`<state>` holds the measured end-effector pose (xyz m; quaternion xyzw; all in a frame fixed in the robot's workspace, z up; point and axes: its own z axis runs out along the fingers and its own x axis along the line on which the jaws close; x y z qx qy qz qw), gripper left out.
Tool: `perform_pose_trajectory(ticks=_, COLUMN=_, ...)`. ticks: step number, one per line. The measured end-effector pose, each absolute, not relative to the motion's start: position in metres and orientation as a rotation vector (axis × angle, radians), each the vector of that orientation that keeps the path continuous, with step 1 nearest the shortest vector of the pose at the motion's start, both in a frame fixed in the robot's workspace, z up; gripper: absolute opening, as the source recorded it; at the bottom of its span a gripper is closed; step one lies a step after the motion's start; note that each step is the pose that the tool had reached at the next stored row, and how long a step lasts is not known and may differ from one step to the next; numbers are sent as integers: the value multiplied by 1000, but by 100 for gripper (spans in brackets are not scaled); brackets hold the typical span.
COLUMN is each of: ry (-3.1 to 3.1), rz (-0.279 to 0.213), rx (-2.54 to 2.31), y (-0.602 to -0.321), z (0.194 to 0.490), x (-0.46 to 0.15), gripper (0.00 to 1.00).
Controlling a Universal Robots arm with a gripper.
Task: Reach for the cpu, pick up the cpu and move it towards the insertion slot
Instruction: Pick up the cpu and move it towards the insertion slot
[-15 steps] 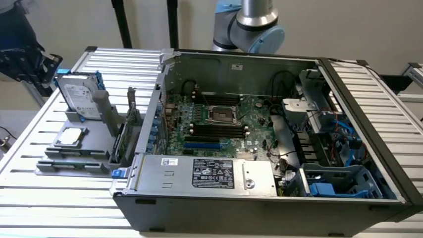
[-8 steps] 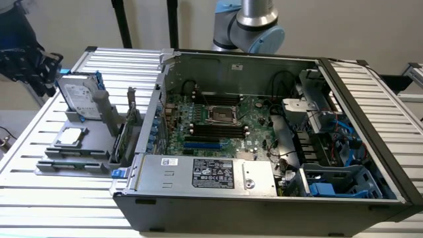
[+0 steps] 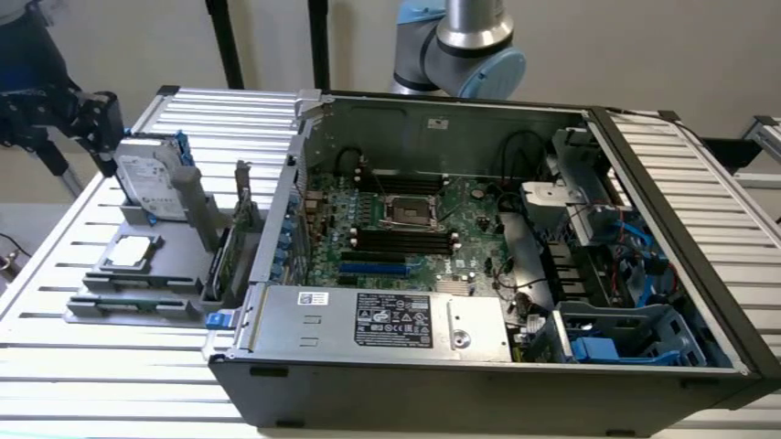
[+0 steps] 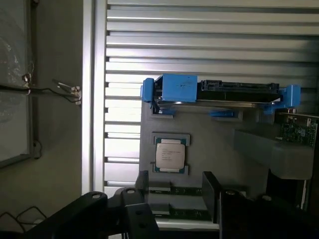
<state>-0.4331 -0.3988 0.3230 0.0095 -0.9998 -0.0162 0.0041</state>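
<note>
The cpu (image 4: 171, 154) lies flat, metal top up, in a fitted recess of a grey tray (image 3: 171, 254). The recess seems there to keep the chip square and leave its edges free for a grip from above. In the exterior view the jaws hang higher up, at about eleven o'clock from the chip and apart from it. In the wrist view they stand open with a clear gap and hold nothing, and the chip lies just beyond their tips, roughly centred on the gap, so the reach looks under way and the grasp not yet made.

Around the chip in the exterior view:
- A hard drive (image 3: 149, 187) in its blue bracket stands on edge at twelve o'clock.
- Memory sticks (image 3: 132, 302) lie at six.
- The insertion slot (image 3: 409, 210) sits well apart at about three o'clock, inside an open computer case (image 3: 488, 393). The case lies on its side, which turns the socket upward for a drop-in from above.

Tray and case both rest on a slatted metal surface (image 3: 73, 375).
</note>
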Motion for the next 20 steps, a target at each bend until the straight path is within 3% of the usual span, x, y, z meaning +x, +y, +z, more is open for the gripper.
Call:
perform_pose_trajectory(ticks=1, ry=-3133, rz=-51, rx=30, y=-399, z=323, x=-433, gripper=65)
perform_pose_trajectory(ticks=3, ry=-3133, rz=-51, rx=30, y=-399, z=323, x=-433, gripper=65)
perform_pose_trajectory(ticks=4, ry=-3133, rz=-51, rx=30, y=-399, z=322, x=-433, gripper=71)
perform_pose_trajectory(ticks=20, ry=-3133, rz=-51, rx=30, y=-399, z=293, x=-433, gripper=71)
